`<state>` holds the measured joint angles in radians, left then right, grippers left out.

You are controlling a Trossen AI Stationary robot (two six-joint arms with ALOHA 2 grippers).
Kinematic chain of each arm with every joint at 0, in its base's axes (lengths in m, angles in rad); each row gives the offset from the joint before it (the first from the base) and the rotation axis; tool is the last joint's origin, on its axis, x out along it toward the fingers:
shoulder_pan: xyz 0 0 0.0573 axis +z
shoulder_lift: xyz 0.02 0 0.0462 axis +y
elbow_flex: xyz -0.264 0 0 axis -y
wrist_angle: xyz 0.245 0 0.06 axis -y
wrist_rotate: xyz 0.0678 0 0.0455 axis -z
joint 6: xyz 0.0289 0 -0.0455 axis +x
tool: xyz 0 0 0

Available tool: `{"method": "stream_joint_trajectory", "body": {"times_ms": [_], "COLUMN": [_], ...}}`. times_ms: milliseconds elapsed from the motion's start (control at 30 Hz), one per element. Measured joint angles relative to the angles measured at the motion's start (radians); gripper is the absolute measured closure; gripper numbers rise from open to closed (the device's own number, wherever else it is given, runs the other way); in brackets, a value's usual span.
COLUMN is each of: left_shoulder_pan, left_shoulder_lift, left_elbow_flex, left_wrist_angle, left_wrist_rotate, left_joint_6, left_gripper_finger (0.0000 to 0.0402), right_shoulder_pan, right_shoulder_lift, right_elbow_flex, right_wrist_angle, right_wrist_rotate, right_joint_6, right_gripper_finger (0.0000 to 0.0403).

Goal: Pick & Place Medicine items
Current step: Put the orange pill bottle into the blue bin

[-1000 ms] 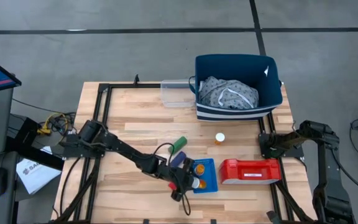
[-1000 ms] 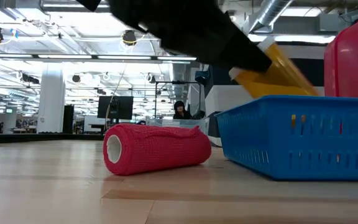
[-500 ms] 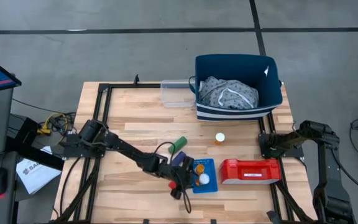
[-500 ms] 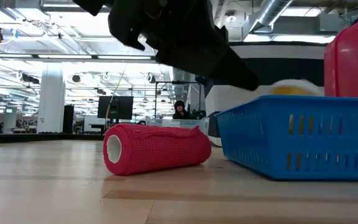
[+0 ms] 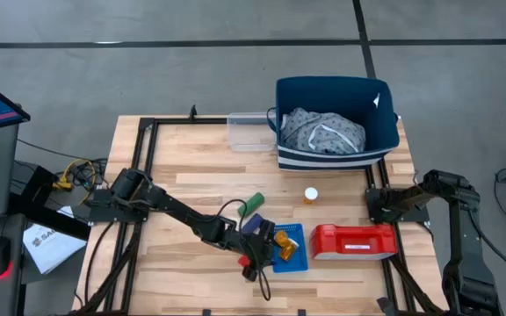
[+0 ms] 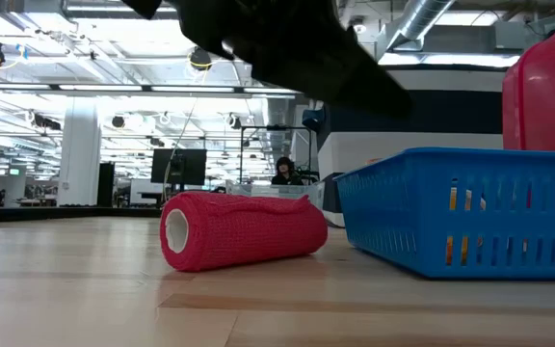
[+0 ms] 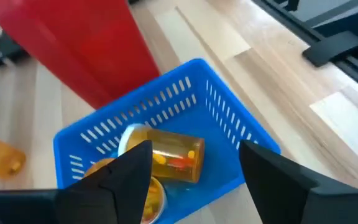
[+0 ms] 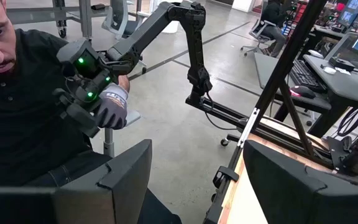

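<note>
Blue basket [image 5: 292,248] is our landmark. High view: left gripper [image 5: 266,250] hovers at its edge; one pill bottle [image 5: 310,194] stands well beyond.

Left wrist view: fingers spread, empty; two bottles [image 7: 169,153] lie inside. We judge a careless withdrawal could snag the rim.

Right gripper [image 8: 194,180]: parked off-table, fingers apart.

Grey concrete floor [image 5: 191,79], ceiling lights [image 6: 200,60]

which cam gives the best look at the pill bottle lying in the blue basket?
Left wrist view: the pill bottle lies on its side in the blue basket, in plain sight between the open left gripper jaws. High view shows it small; low view only orange through the basket slats; right wrist view nothing.
</note>
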<state>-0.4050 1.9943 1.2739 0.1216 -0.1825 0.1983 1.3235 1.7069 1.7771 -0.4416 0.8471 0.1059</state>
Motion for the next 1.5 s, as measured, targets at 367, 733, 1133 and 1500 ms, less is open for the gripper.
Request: {"method": "stream_joint_trajectory", "body": {"times_ms": [367, 733, 1133, 1500], "left_shoulder_pan": [0.062, 0.110, -0.009, -0.160], "left_shoulder_lift": [-0.025, -0.103, -0.488, -0.930], "left_elbow_flex": [0.000, 0.000, -0.269, -0.578], "left_wrist_angle": [0.089, -0.074, -0.138, 0.261], "left_wrist_rotate": [-0.113, -0.147, -0.065, -0.044], "left_joint_6": [0.139, 0.140, 0.069, 0.254], "left_gripper_finger": [0.0162, 0.0137, 0.0135, 0.0135], "right_shoulder_pan": [0.000, 0.000, -0.179, -0.630], "right_shoulder_lift": [0.000, 0.000, -0.003, -0.007], "right_elbow_flex": [0.000, 0.000, 0.043, 0.267], "right_wrist_angle": [-0.015, -0.125, -0.503, -0.929], "right_wrist_rotate": [0.014, 0.068, 0.066, -0.147], "right_joint_6": [0.000, 0.119, 0.346, 0.598], "right_gripper_finger": [0.0152, 0.0152, 0.0152, 0.0152]}}
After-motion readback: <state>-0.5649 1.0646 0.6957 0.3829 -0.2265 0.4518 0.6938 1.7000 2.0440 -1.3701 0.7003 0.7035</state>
